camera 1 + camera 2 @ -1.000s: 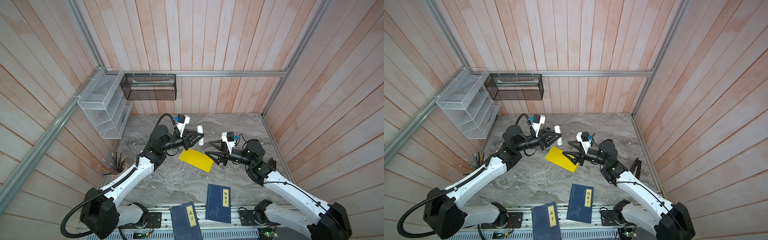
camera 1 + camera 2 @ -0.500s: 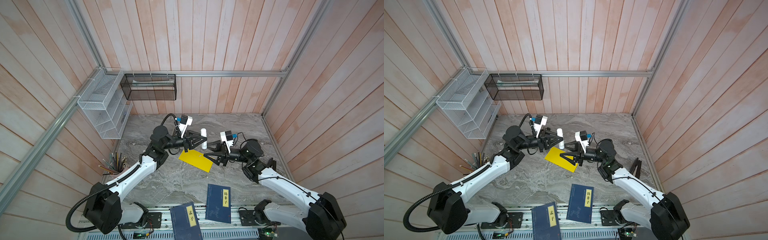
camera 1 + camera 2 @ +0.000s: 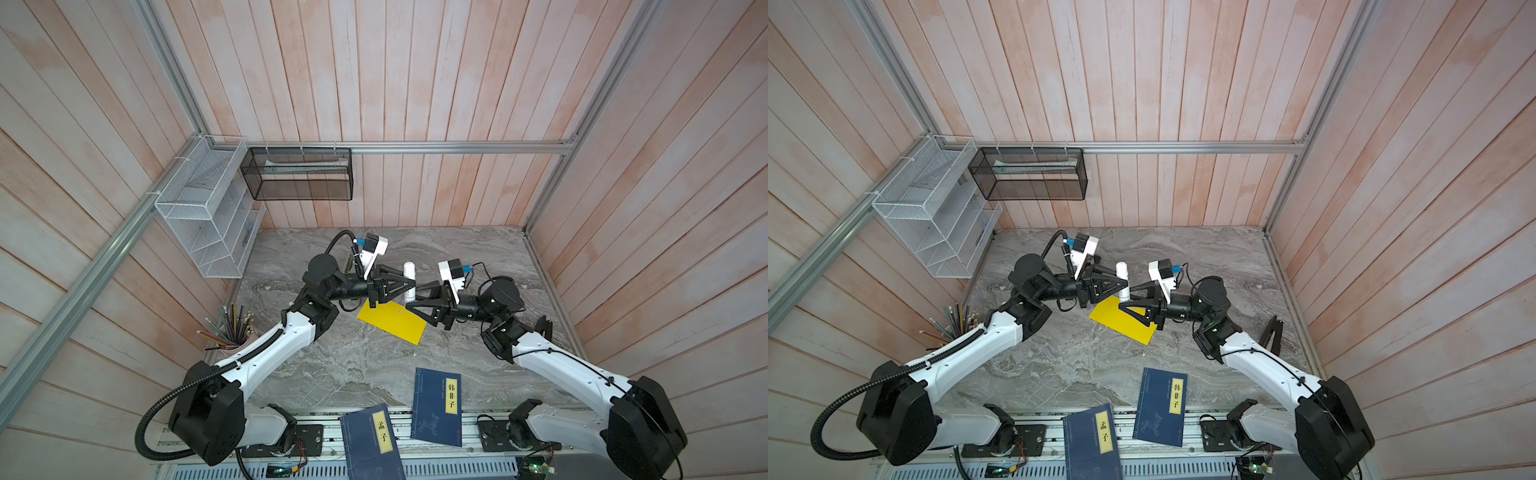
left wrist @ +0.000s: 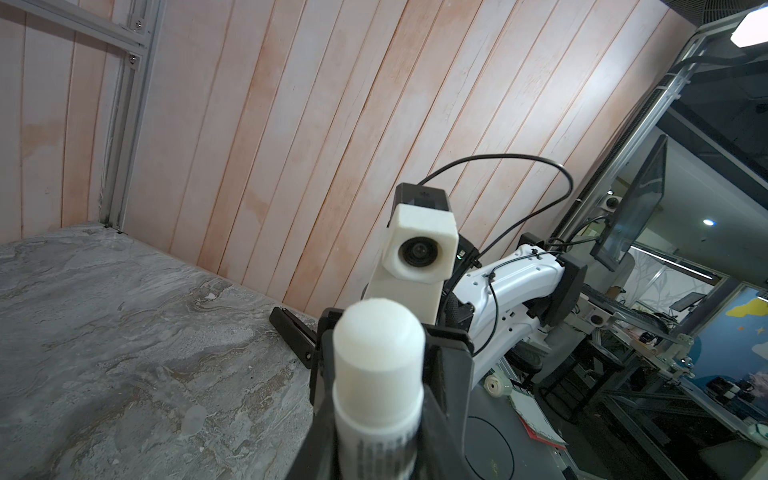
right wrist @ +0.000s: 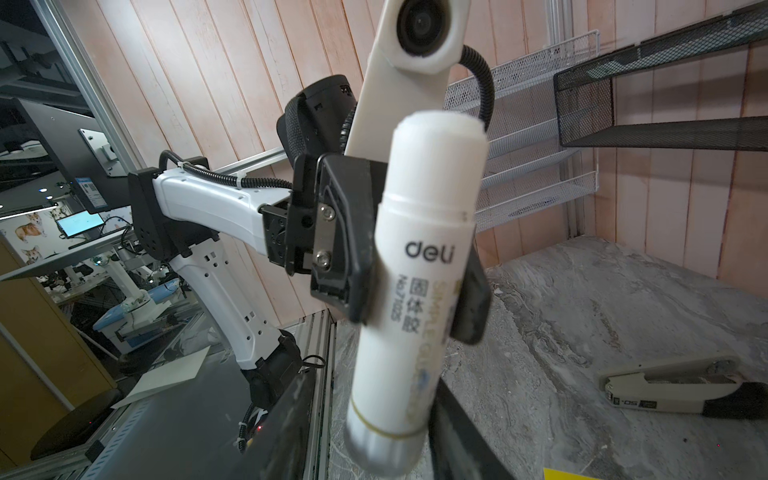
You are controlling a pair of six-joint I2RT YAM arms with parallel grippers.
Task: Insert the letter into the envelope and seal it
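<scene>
Left tool grips glue stick; right tool spread; envelope flat, axis diagonal.

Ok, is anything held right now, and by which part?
The left gripper holds the glue stick around the middle of its tube, below the cap. The right gripper's jaws flank its base end, not visibly gripping.

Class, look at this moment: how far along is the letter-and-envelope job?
Done: no letter shows on the table, so it may already be inside the envelope, which lies flat; I cannot confirm. In hand: the left gripper holds a glue stick above it while the right gripper straddles its end. Remaining: gluing and sealing the flap.
</scene>
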